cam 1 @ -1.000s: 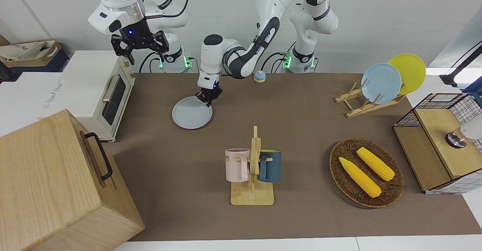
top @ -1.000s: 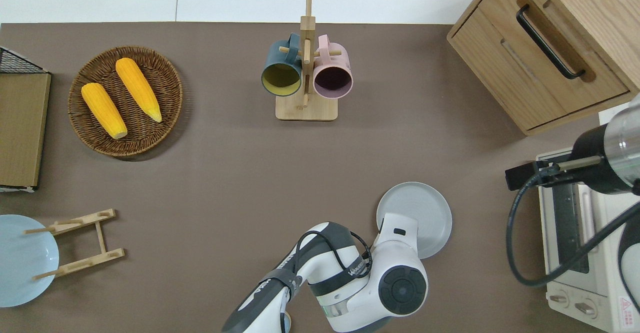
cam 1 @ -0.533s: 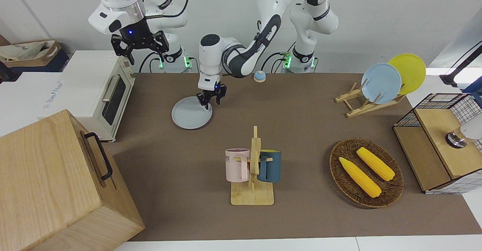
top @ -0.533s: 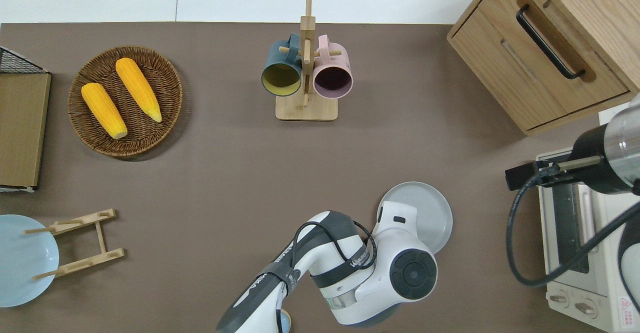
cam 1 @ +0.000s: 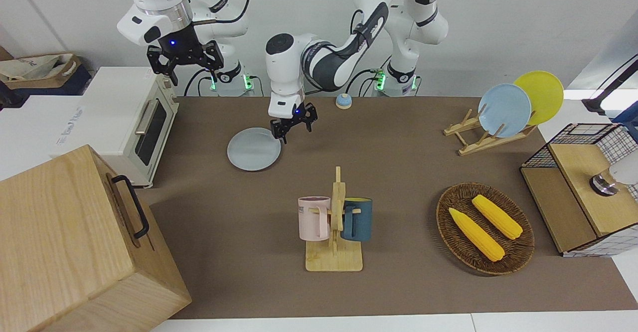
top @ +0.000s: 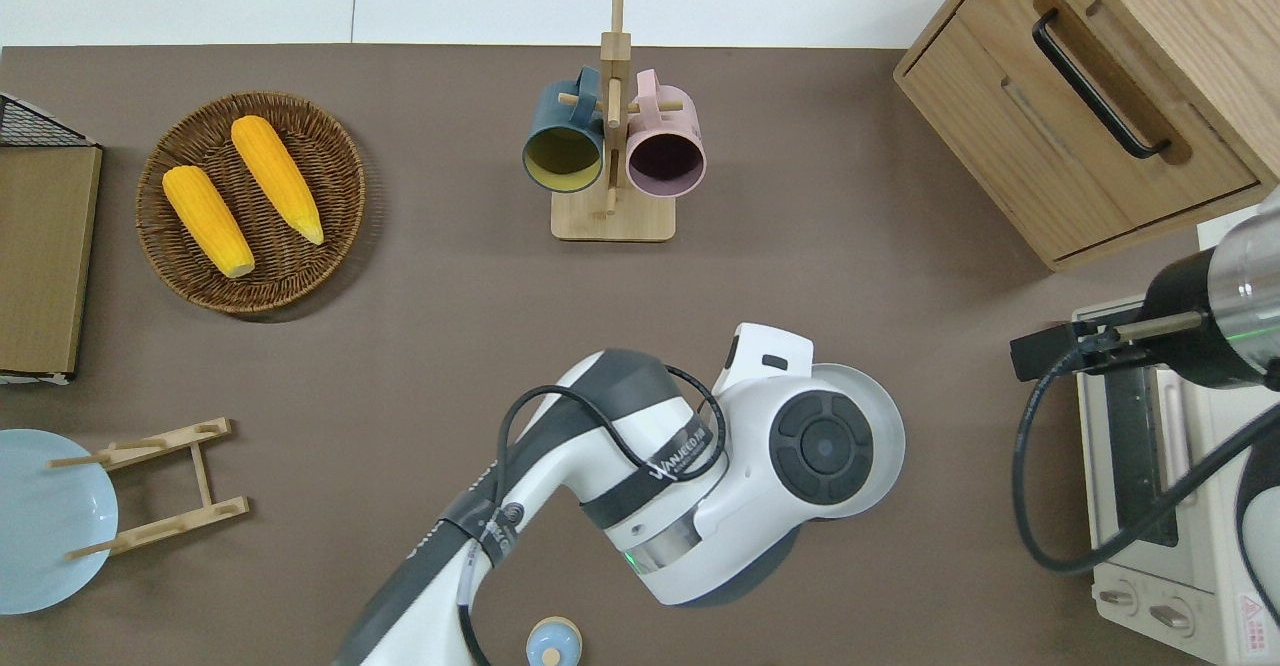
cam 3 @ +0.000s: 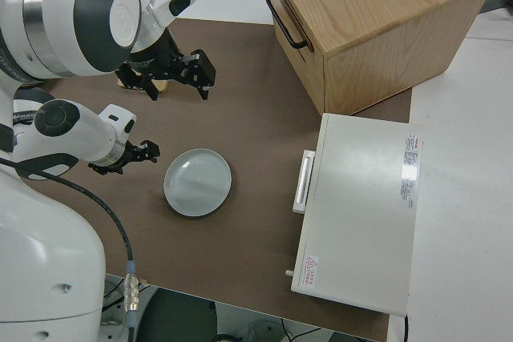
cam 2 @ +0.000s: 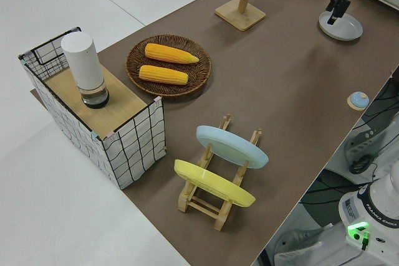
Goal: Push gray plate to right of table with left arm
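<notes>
The gray plate (cam 1: 253, 149) lies flat on the brown table (cam 1: 398, 162), toward the right arm's end and nearer to the robots than the mug rack. The overhead view shows only its edge (top: 888, 436) past the left arm's wrist. My left gripper (cam 1: 295, 130) hangs open and empty well above the table, beside the plate's rim on the side toward the left arm's end. It is clear of the plate (cam 3: 197, 182) in the right side view, where the gripper (cam 3: 124, 160) holds nothing. The right gripper (cam 1: 184, 65) is parked, open.
A toaster oven (cam 1: 144, 122) and a wooden cabinet (cam 1: 75, 242) stand at the right arm's end. The mug rack (cam 1: 335, 222) is mid-table. A basket of corn (cam 1: 484, 228), a plate rack (cam 1: 503, 110) and a wire shelf (cam 1: 583, 182) fill the left arm's end. A small bell (cam 1: 343, 101) sits near the bases.
My left gripper has risen off the plate's rim, opened wider and drawn back toward the left arm's end. The plate has hardly moved. The right arm is still.
</notes>
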